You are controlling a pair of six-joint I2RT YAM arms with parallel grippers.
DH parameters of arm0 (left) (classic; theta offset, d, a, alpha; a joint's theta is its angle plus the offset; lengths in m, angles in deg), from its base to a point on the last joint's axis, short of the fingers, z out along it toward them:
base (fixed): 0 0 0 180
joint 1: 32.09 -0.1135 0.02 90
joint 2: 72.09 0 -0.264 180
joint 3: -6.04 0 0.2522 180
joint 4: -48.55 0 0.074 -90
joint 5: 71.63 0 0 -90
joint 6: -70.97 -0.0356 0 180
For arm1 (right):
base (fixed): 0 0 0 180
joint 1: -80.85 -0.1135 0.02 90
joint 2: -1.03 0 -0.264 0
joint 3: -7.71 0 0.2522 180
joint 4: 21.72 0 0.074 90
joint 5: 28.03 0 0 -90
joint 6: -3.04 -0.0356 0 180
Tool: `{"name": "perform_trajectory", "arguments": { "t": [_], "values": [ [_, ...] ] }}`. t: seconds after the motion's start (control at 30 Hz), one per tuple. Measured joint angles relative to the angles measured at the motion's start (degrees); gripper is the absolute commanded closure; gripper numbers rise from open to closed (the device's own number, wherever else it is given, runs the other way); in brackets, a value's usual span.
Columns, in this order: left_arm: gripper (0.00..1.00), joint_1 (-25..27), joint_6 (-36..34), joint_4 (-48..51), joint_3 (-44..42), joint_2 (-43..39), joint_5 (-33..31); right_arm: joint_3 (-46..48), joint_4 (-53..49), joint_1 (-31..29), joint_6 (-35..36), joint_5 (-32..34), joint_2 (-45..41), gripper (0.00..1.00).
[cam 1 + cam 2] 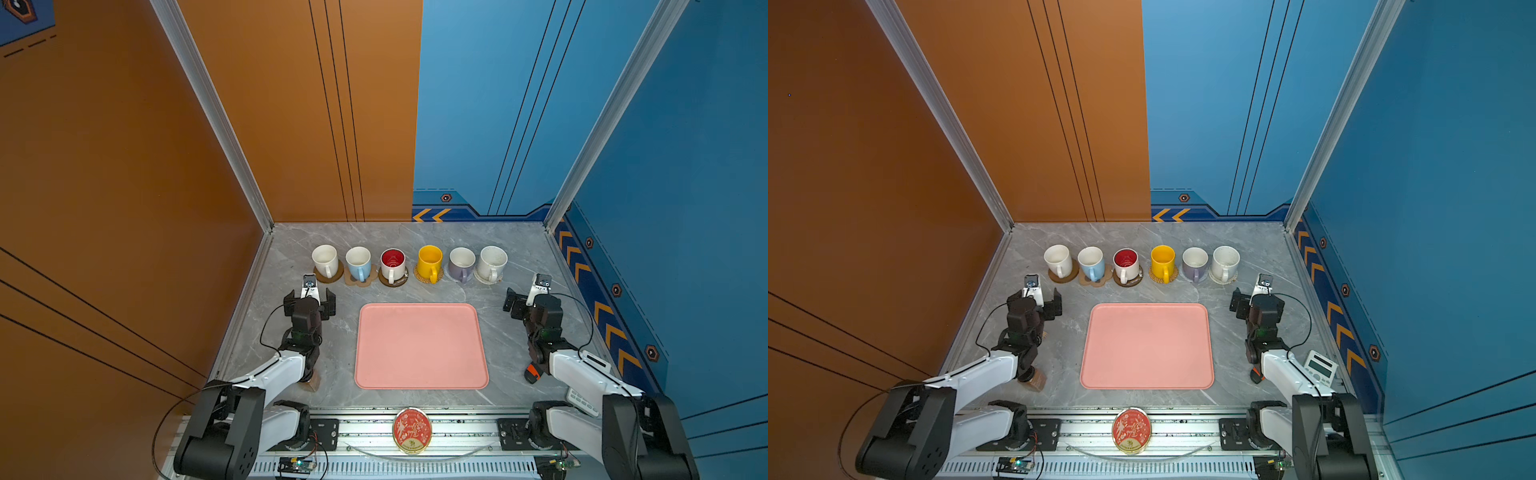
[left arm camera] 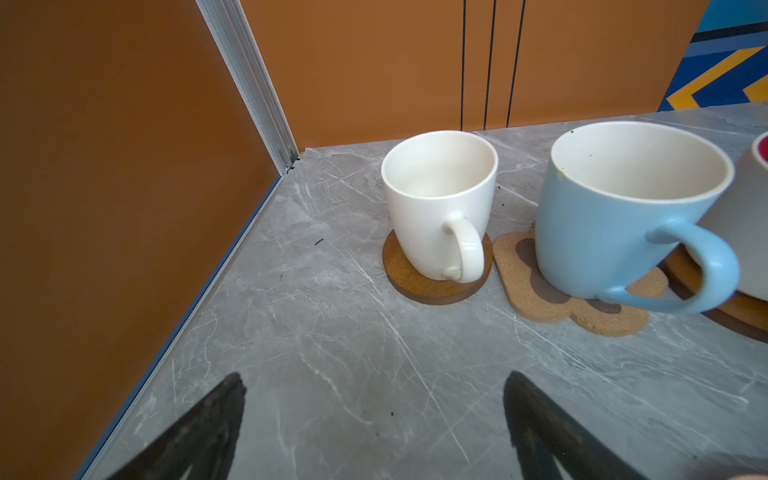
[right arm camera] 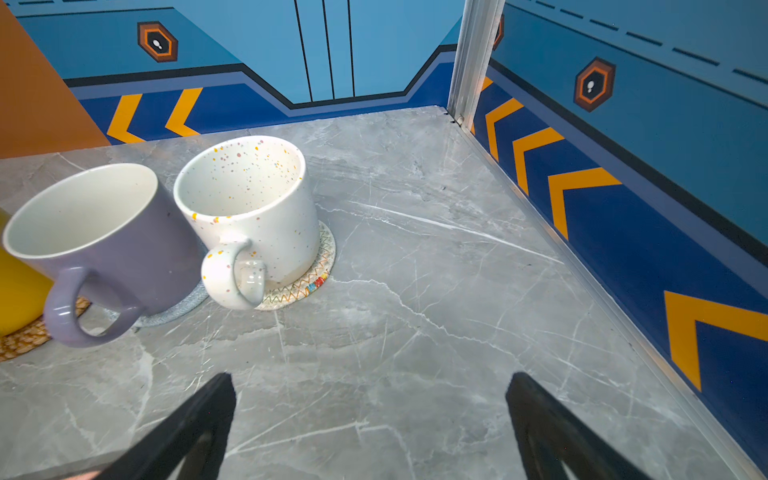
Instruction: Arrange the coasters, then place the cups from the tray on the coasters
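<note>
Six cups (image 1: 429, 258) on six coasters (image 1: 333, 279), row at bench (image 1: 519, 249) rear; tray (image 1: 422, 347) bare. Task looks complete. Left end effector (image 2: 374, 374), right end effector (image 3: 370, 374): jaws spread, empty.

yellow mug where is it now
In both top views the yellow mug stands on the woven coaster in the back row, between the red-lined mug and the lavender mug.

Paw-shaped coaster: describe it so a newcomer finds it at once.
Behind the pink tray stands a row of six mugs on coasters. In a top view, the paw-shaped coaster lies under the light blue mug, second from the left. It alone is lobed pale cork; the coasters either side are round brown discs.
</note>
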Motion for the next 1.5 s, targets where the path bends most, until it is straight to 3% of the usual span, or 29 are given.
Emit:
{"name": "perform_trajectory", "arguments": {
  "t": [0.3,0.5,0.63,1.5],
  "values": [
    [0.02,-1.7,0.4,-5.2,0.0,7.7,5.0,0.0,12.3,0.3,0.6,-2.4,11.7,0.00],
    [0.02,-3.3,0.4,-16.0,-0.5,14.9,6.2,0.1,20.6,0.5,0.6,-4.1,20.3,0.00],
    [0.02,-3.6,0.2,-19.2,-0.7,19.8,7.5,0.0,22.1,0.7,0.6,-4.3,20.3,0.00],
    [0.02,-5.8,2.1,-16.2,2.5,19.9,7.6,-0.2,22.3,0.4,0.7,-3.3,20.3,0.00]
  ]
}}
